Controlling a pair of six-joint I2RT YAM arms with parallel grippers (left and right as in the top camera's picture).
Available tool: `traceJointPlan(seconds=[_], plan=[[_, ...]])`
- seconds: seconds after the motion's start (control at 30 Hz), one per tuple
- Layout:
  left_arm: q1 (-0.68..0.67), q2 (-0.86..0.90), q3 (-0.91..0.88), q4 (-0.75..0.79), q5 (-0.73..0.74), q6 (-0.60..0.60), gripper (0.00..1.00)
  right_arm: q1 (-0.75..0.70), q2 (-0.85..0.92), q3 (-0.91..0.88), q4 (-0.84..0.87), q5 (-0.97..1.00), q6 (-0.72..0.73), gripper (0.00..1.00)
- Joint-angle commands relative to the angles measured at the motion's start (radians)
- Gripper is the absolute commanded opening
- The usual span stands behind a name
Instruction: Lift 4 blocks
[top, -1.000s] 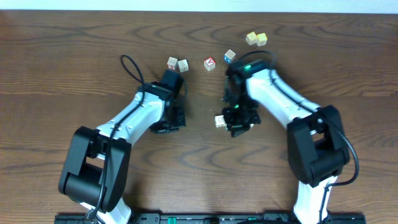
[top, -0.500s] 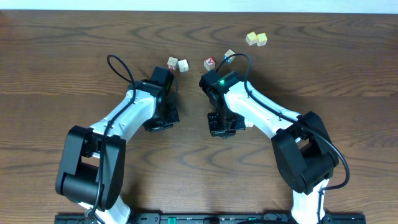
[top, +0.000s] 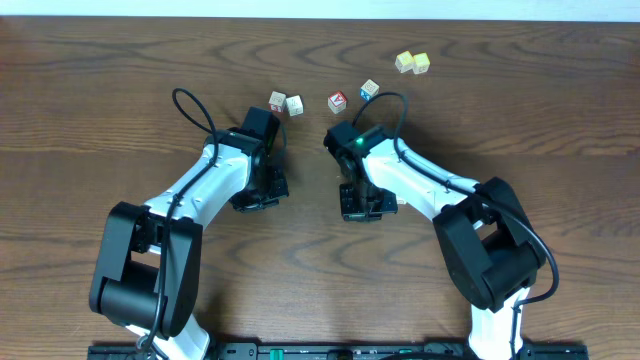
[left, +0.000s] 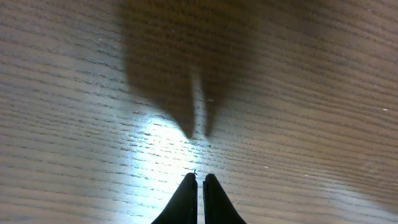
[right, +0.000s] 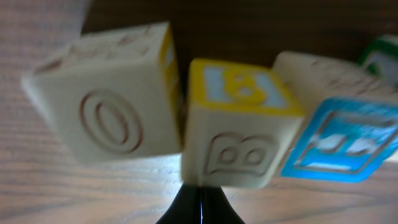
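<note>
The desk shows plenty of bare wood, and both arms reach in over its middle: the left arm on the left, the right arm on the right, wrists near each other but apart. The left arm's fingers are pressed tip to tip with nothing between them, pointing at plain wood grain, so that side holds nothing. The right arm's fingers are clenched as well, grasping nothing, and right ahead of them are the four blocks, bunched side by side. The O block is on the left and tilted. The B block, with its yellow top, is in the middle just over the fingertips. The blue block is on the right, and a fourth block with green edges is at the far right, beyond it. Whether the fingertips actually touch the B block, I cannot tell. From above, the cluster is hidden beneath the right wrist. My read: the four are together and lined up, but no block is in a grip, and the blur hides whether any is clear of the wood. So the lift itself looks yet to come, with a hold on the whole row needed first. Along the far side lie a cream pair, a red-faced cube, its blue-marked neighbour and two yellow cubes, none involved.
</note>
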Motion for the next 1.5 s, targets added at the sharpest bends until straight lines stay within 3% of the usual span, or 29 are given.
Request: traceJointPlan(seconds=[0.0, 0.47, 0.83, 0.97, 1.13, 1.37, 1.47], plan=[[0.002, -0.006, -0.007, -0.004, -0.002, -0.008, 0.07, -0.028, -0.022, -0.004, -0.001, 0.032, 0.02, 0.01], [0.002, -0.006, -0.007, -0.003, -0.002, -0.008, 0.07, -0.064, -0.024, -0.003, 0.002, -0.006, -0.027, 0.01], [0.002, -0.006, -0.007, -0.004, 0.001, 0.015, 0.07, -0.148, -0.143, 0.008, -0.08, -0.037, -0.142, 0.01], [0.001, -0.006, -0.007, 0.005, 0.08, 0.063, 0.07, -0.21, -0.147, 0.008, -0.079, -0.043, -0.179, 0.01], [0.001, -0.006, -0.007, 0.023, 0.126, 0.09, 0.07, -0.255, -0.147, 0.003, -0.083, -0.198, -0.29, 0.01], [0.002, -0.006, -0.007, 0.026, 0.126, 0.09, 0.07, -0.209, -0.147, -0.052, -0.072, -0.199, -0.272, 0.01], [0.001, -0.006, -0.007, 0.026, 0.126, 0.09, 0.07, -0.18, -0.147, -0.084, -0.066, -0.122, -0.195, 0.01]])
